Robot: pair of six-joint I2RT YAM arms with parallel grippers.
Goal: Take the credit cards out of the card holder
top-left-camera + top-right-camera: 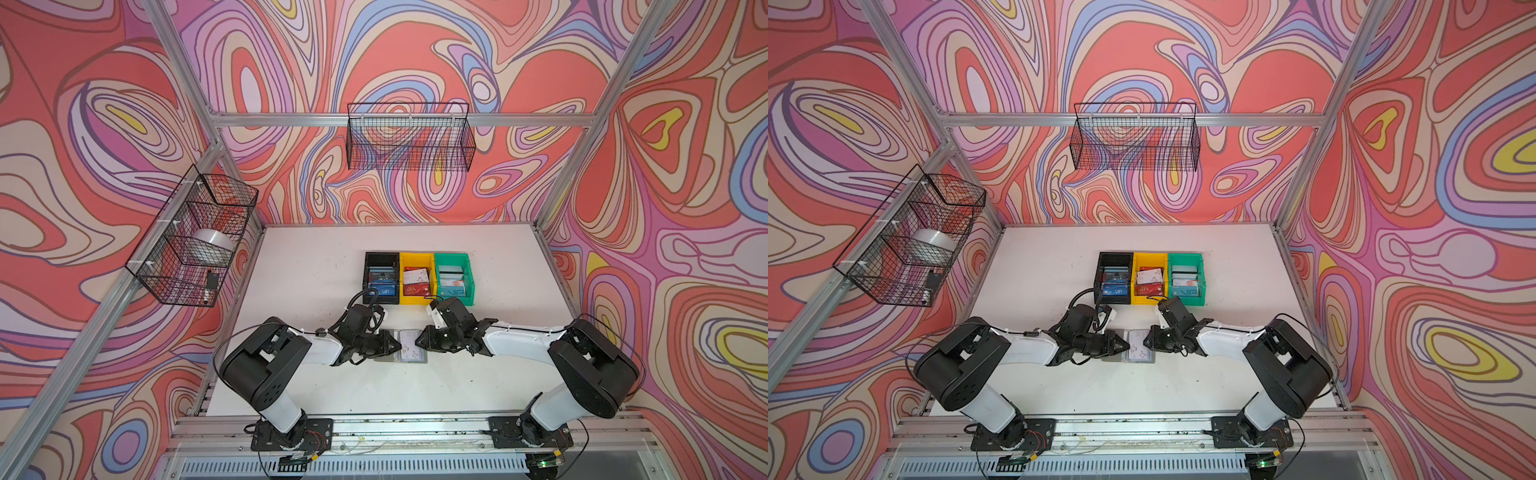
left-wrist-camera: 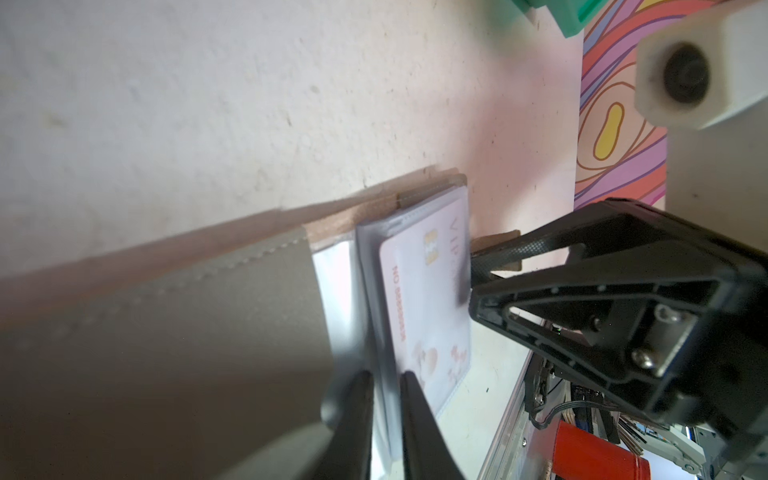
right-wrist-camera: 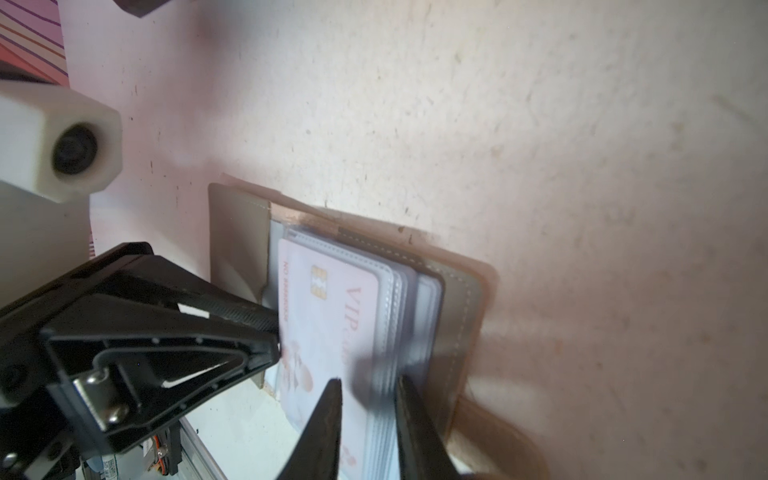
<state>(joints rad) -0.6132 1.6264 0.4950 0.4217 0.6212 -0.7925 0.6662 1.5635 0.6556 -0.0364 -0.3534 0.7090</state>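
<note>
1. The white table (image 1: 498,270) carries everything. The card holder (image 3: 467,324) lies open and flat on it, near the front, between the two arms' tips.
2. There are two arms: the left arm (image 1: 257,365) reaches in from the left and the right arm (image 1: 590,365) from the right.
3. Two wire baskets hang on the walls, one at the back (image 1: 409,137) and one on the left (image 1: 195,237).
4. Three bins stand in a row behind the holder, touching side by side: black bin (image 1: 366,274), yellow bin (image 1: 415,300) and green bin (image 1: 469,282). All three have cards in them.
5. The right gripper (image 3: 368,382) sits at the holder's right edge. Its jaws are partly closed on the stack of clear sleeves (image 3: 399,299), which fills the gap between them.
6. The left gripper (image 2: 384,376) is above the holder's left flap. Its tips meet the top sleeve's edge near the spine. The jaws stand almost together with that edge between them; I cannot tell whether they pinch it.
7. One credit card (image 3: 332,316) shows in the holder, white with red marks, lying in the top sleeve between the two grippers' tips.
</note>
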